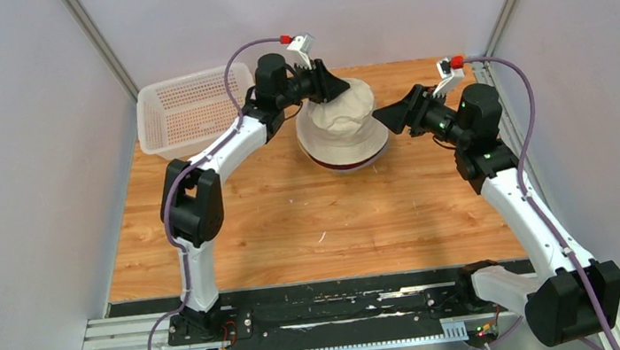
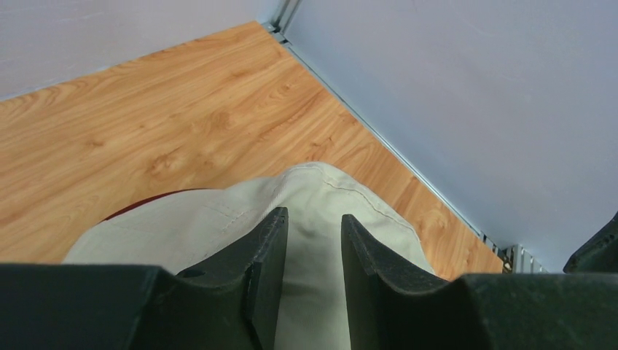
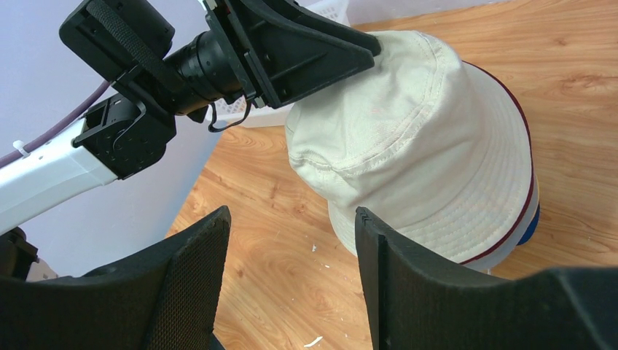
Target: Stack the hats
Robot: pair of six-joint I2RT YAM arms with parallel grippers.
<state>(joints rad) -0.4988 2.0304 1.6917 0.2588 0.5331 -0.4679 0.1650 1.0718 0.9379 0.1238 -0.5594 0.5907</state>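
Observation:
The hats sit in one pile at the back middle of the table, with the beige hat [image 1: 343,122] [image 3: 423,146] on top. Under its brim only thin edges show: a dark red hat [image 3: 526,204] [image 2: 138,204] and a blue hat [image 3: 536,221]. My left gripper [image 1: 344,88] [image 2: 313,215] [image 3: 368,47] is at the top back of the beige crown, its jaws part open at the crown fabric [image 2: 321,197]. My right gripper [image 1: 378,116] [image 3: 291,215] hovers just right of the pile, open and holding nothing, near the brim.
A white perforated basket [image 1: 182,110] [image 3: 328,9] stands at the back left, behind the left arm. Grey walls close in on the left, back and right. A metal rail [image 2: 510,255] runs along the table's edge. Small white crumbs [image 3: 313,340] lie on the wood.

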